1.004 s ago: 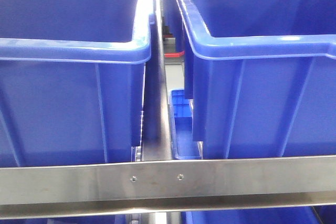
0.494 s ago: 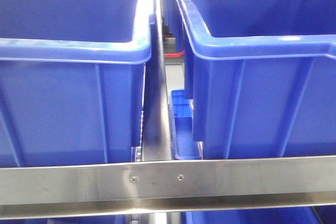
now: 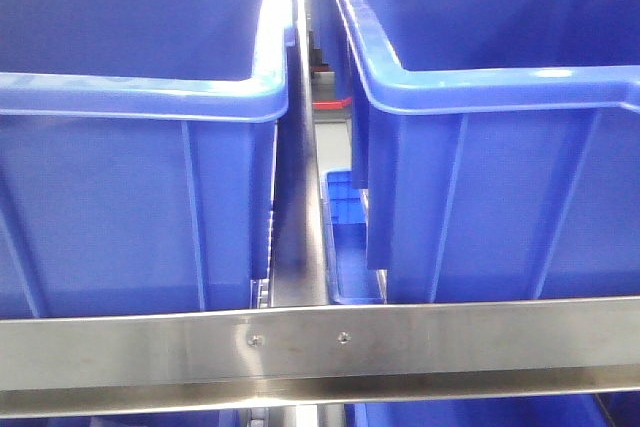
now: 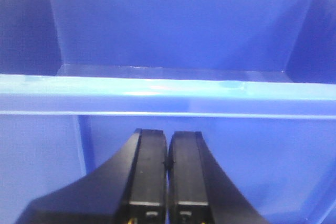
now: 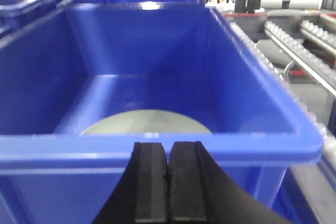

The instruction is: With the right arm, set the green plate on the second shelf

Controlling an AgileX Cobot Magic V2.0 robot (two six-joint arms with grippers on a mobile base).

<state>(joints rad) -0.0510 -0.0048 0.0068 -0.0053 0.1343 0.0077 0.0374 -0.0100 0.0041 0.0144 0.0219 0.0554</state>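
Note:
The green plate (image 5: 147, 123) lies flat on the floor of a blue bin (image 5: 157, 148); only its far part shows above the bin's near rim in the right wrist view. My right gripper (image 5: 168, 153) is shut and empty, just outside that near rim, below and in front of the plate. My left gripper (image 4: 168, 145) is shut and empty, close against the outer front wall of another blue bin (image 4: 168, 90), whose inside looks empty. The plate and both grippers are out of the front view.
The front view shows two large blue bins (image 3: 140, 97) (image 3: 500, 127) side by side on a steel shelf rail (image 3: 320, 342), with a narrow gap and a smaller blue crate (image 3: 345, 237) between them. Roller conveyors (image 5: 310, 45) run at the right.

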